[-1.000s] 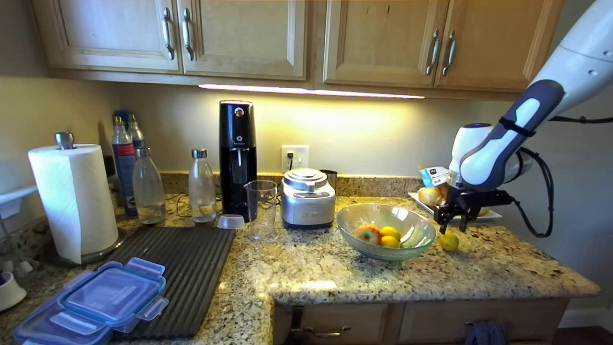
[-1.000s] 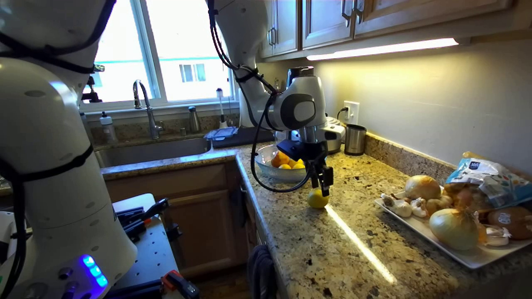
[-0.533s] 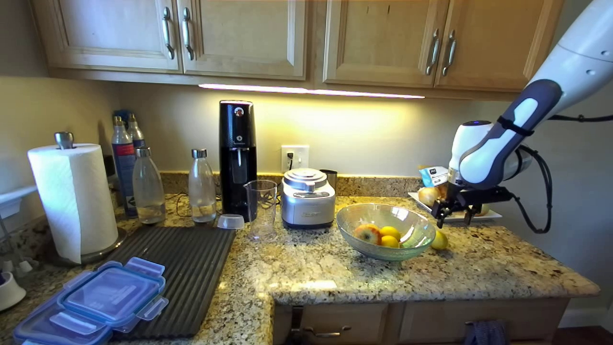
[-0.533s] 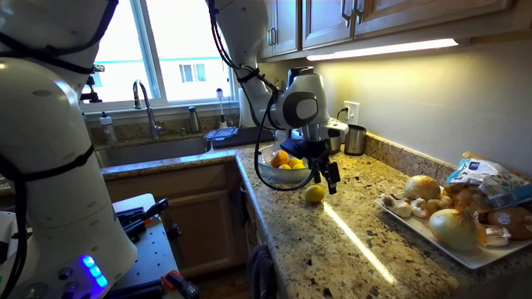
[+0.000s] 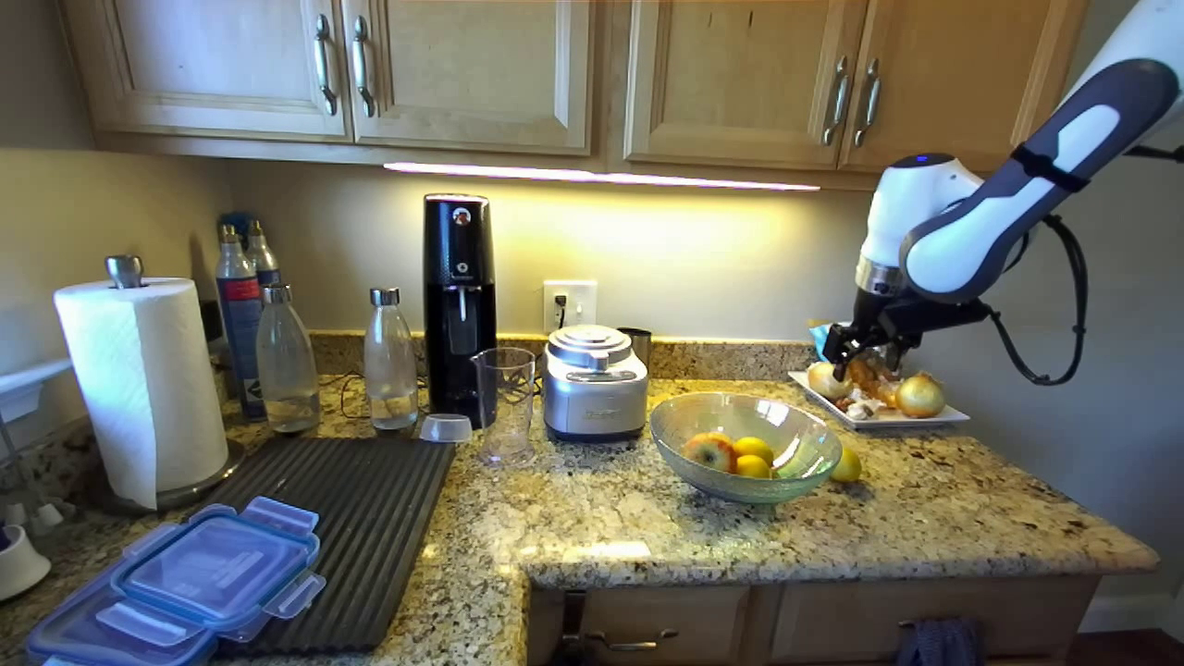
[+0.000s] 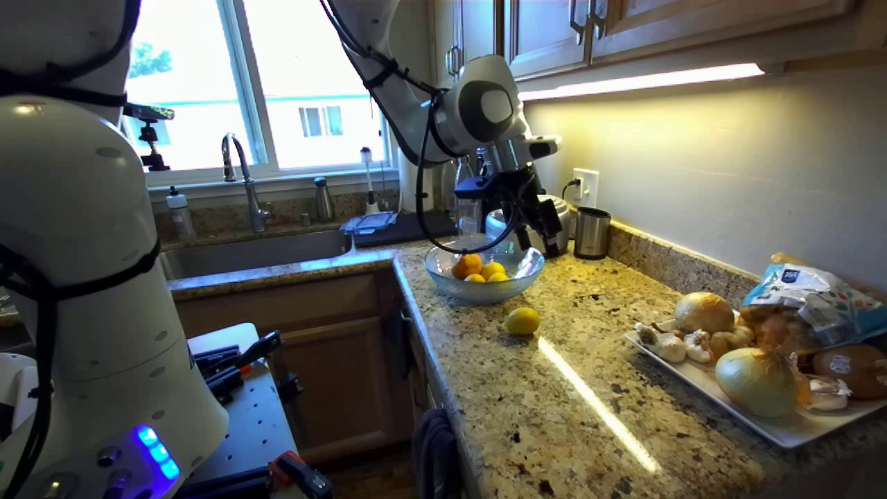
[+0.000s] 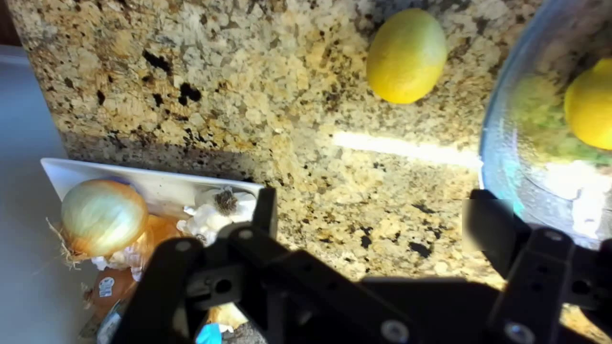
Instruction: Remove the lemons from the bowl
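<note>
One lemon lies on the desk, just beside the bowl but not touching it; at least two more lemons sit inside with an apple. The gripper hangs above the desk, jaws spread wide, holding nothing. The job looks to be between picks: the next move calls for shifting over the bowl, straddling one lemon and coming down clear of the rim and apple.
</note>
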Motion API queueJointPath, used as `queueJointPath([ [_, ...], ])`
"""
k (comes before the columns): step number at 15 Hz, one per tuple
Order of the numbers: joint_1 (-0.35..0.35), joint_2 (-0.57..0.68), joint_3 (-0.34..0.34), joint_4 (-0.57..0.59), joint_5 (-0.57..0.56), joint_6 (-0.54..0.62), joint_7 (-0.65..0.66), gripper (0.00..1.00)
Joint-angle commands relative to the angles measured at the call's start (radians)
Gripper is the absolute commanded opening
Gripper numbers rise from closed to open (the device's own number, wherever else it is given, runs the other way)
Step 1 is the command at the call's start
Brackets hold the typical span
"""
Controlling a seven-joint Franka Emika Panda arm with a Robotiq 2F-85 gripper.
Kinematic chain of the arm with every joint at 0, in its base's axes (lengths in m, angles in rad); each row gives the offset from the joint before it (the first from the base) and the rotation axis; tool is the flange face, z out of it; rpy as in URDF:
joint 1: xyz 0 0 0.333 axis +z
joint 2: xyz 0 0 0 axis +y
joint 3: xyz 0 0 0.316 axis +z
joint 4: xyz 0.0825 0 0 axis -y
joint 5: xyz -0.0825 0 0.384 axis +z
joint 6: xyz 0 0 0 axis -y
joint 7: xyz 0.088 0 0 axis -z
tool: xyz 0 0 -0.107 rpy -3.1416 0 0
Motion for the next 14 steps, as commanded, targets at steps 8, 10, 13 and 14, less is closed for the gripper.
queueJointPath([
  [8,-0.034,-0.081,0.188,0.008,-0.041,-0.103,0.182,1.00],
  [10,-0.036,-0.081,0.186,0.008,-0.041,-0.103,0.182,1.00],
  [13,-0.036,-0.081,0.186,0.008,-0.041,-0.103,0.182,1.00],
  [14,-0.036,-0.081,0.186,0.008,-0.041,-0.103,0.182,1.00],
])
